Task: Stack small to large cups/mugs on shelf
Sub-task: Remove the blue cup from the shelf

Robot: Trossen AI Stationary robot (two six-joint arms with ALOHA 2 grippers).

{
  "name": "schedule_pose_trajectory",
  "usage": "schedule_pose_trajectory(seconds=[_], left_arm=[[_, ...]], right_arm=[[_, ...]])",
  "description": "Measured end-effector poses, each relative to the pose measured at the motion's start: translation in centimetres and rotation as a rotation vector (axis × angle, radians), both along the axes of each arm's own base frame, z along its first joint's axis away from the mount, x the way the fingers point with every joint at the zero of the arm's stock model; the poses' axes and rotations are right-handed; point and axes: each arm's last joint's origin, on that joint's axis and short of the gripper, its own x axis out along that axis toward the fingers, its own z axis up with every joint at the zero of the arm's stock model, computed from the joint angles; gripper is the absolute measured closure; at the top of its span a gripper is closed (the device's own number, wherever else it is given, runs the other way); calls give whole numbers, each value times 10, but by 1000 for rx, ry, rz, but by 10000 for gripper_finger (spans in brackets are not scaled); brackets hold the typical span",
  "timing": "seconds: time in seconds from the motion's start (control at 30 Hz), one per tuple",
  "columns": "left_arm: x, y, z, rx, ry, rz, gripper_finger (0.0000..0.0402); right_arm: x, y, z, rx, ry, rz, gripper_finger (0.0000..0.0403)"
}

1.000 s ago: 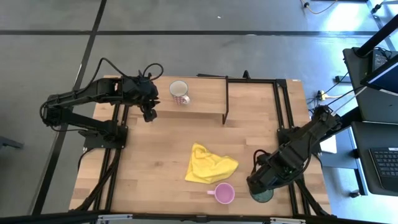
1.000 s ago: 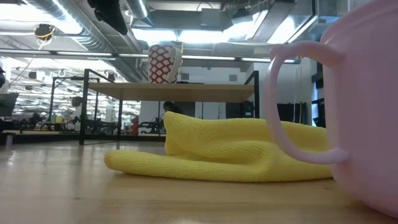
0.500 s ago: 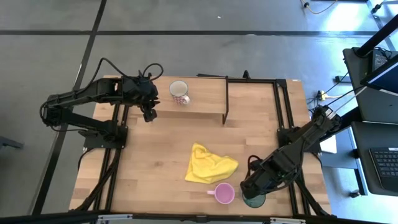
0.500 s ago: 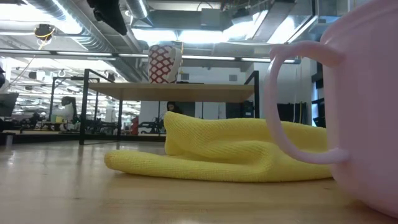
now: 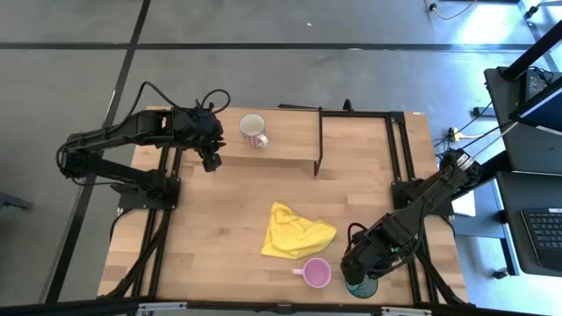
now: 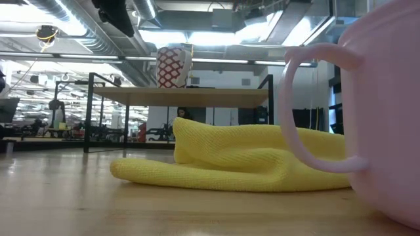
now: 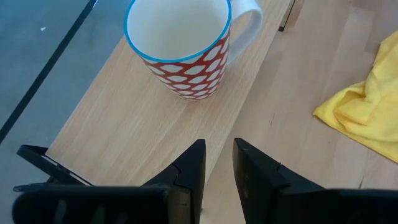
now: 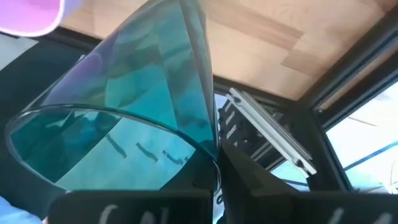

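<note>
A white mug with a red pattern [image 5: 254, 130] stands upright on the low light-wood shelf [image 5: 285, 140] near its middle; it also shows in the left wrist view [image 7: 183, 50]. My left gripper [image 5: 211, 160] hovers partly open and empty just left of the shelf, near the mug. A small pink mug [image 5: 316, 273] stands on the table near the front edge. My right gripper [image 5: 363, 270] is just right of it, shut on a translucent teal tumbler [image 8: 124, 118]. My right gripper holds the teal tumbler by its wall at the open rim [image 8: 208, 140]. One dark finger [image 8: 249, 183] lies against the outside; the other finger is hidden by the tumbler. The tumbler is tilted and sticks out beyond the fingers, over the table's near edge.
A crumpled yellow cloth [image 5: 297, 233] lies mid-table between the shelf and the pink mug. Black frame rails [image 5: 399, 149] run along the table's right and left sides. The shelf's board to the right of the patterned mug is bare.
My right gripper has carried the teal tumbler toward the table's near edge and a little left, closer to the pink mug.
</note>
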Motion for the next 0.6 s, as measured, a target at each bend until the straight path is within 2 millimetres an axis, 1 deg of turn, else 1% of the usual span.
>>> schedule_pose_trajectory(seconds=[0.6], left_arm=[[0, 0, 0, -9, -6, 14, 326]], right_arm=[[3, 1, -5, -50, -23, -8, 391]])
